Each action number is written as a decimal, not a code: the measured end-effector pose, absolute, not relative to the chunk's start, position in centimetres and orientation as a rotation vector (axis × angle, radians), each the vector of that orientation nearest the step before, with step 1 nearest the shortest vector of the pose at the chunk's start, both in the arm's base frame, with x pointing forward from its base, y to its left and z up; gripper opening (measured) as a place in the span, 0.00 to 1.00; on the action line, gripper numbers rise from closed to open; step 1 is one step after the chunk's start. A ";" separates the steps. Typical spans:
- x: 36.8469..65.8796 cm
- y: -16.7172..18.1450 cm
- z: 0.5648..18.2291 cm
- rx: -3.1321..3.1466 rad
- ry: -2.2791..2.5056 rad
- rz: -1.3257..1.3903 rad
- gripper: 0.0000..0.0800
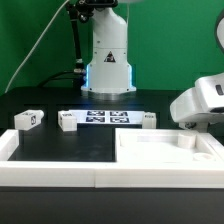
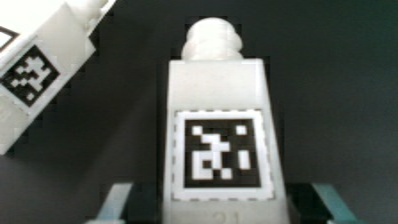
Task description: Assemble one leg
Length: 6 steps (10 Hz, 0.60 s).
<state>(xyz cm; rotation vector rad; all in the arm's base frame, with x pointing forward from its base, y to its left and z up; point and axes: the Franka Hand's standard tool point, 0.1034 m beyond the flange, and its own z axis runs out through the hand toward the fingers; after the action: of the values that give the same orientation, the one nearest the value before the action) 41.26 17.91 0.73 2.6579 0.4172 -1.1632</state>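
Observation:
In the wrist view a white leg [image 2: 217,130] with a black-and-white tag lies lengthwise between my fingers, its rounded peg end pointing away. My gripper [image 2: 222,205] is closed on the leg. Its fingers [image 2: 121,200] stand on either side of the leg. A second leg [image 2: 45,70] lies close beside it. In the exterior view my gripper [image 1: 192,122] is low at the exterior view's right, behind the tabletop [image 1: 170,155]. The leg under it is hidden there. Three more legs [image 1: 27,120], [image 1: 67,122], [image 1: 147,120] lie in a row on the black table.
The marker board [image 1: 105,117] lies flat in front of the robot base [image 1: 108,65]. A white raised wall [image 1: 60,170] runs along the front, joined to the tabletop's rim. A green backdrop stands behind.

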 end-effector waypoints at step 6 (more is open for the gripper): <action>43.2 15.0 8.1 2.647 0.450 -1.193 0.36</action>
<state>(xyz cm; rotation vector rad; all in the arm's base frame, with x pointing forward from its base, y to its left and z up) 43.24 15.02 8.13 2.6467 0.4497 -1.1926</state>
